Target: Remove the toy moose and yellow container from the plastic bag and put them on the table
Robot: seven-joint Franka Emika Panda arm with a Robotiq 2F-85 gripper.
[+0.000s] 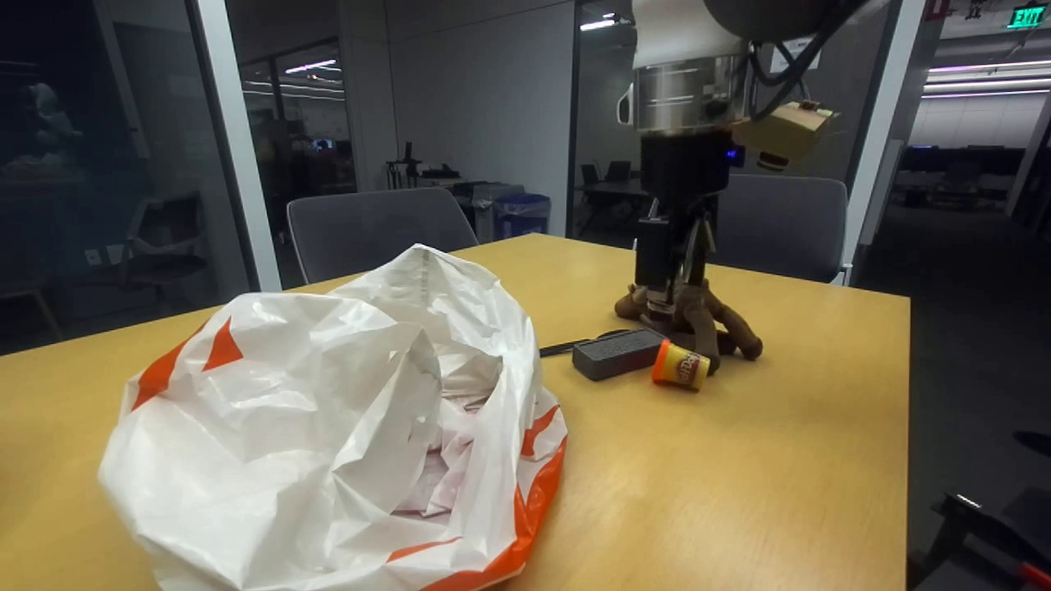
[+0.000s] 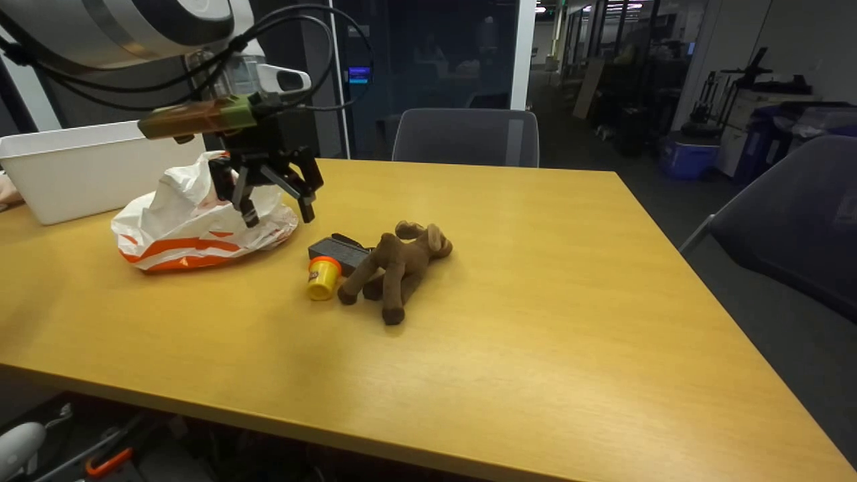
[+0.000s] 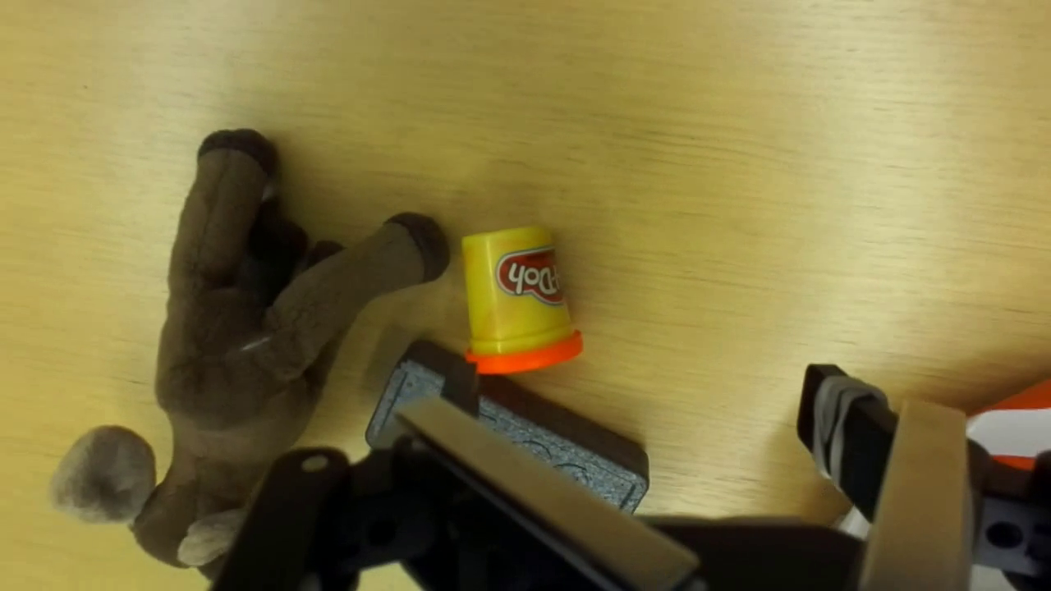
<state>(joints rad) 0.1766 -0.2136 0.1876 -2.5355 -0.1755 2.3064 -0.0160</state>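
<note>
The brown toy moose (image 1: 698,320) lies on its side on the table (image 1: 739,492); it also shows in an exterior view (image 2: 402,264) and at left in the wrist view (image 3: 238,353). The yellow container (image 2: 323,280), with an orange lid, lies on its side beside the moose's leg, its lid toward a black device; the wrist view shows it too (image 3: 513,287). The crumpled white plastic bag (image 1: 271,427) rests apart from them (image 2: 194,224). My gripper (image 2: 278,214) is open and empty, above the table between bag and device; its fingers show in the wrist view (image 3: 640,394).
A dark rectangular device (image 1: 616,353) lies between the bag and the container, with a thin black item (image 1: 566,346) by it. A white bin (image 2: 87,174) stands behind the bag. Chairs (image 2: 465,137) stand at the table's edges. Pinkish crumpled material (image 1: 447,468) shows in the bag's opening.
</note>
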